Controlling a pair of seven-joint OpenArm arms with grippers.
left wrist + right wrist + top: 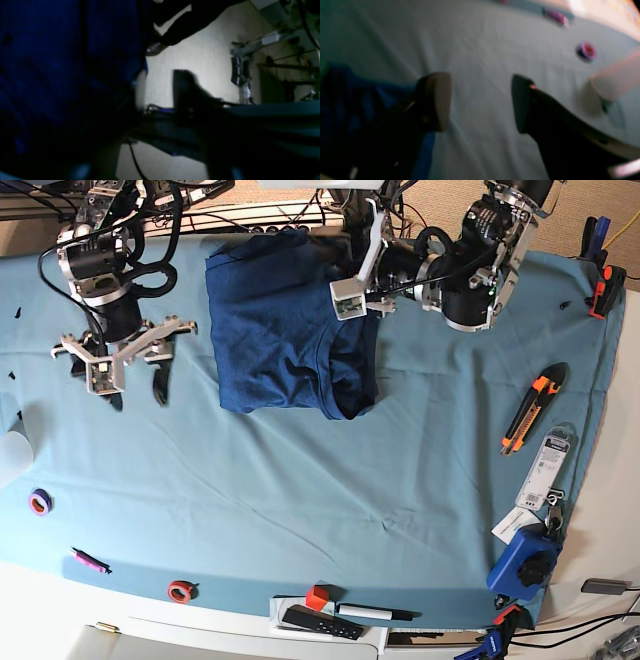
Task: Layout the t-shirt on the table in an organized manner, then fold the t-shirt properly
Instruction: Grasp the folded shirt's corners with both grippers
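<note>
Lying near the far edge of the table (300, 500), the t-shirt (280, 330) is folded into a rough rectangle, its right side doubled over in a thick, wrinkled flap. The left gripper (352, 280) sits at that flap's top edge; whether its jaws pinch the cloth I cannot tell. The right gripper (135, 385) hangs spread wide over bare cloth, well left of the shirt, holding nothing. Clutter rings the table — an orange utility knife (533, 408), tape rolls (40, 501), a marker (375, 613), clamps (605, 285). The tablecloth is smooth teal; the shirt is soft navy knit.
</note>
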